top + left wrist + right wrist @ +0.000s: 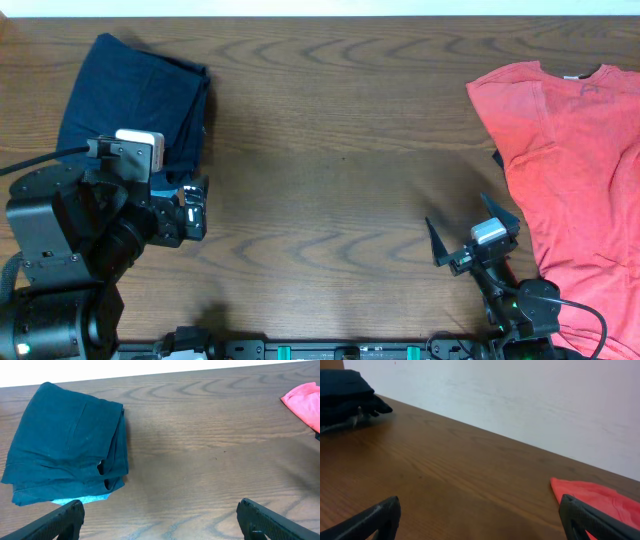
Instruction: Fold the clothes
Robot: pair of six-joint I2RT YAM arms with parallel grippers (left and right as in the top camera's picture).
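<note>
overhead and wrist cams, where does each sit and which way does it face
overhead: above the table, looking straight down; left arm and right arm show.
left wrist: on left arm, facing the navy clothes; open left end effector below.
right wrist: low, facing across to the wall; open right end effector below.
shared: both wrist views catch navy clothes and the coral T-shirt.

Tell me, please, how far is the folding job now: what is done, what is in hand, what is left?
Done: the navy stack lies folded at the far left of the table. In hand: nothing; the left tool and right tool are both open and empty. Left: the coral-red T-shirt lies spread out, unfolded, at the right.
</note>
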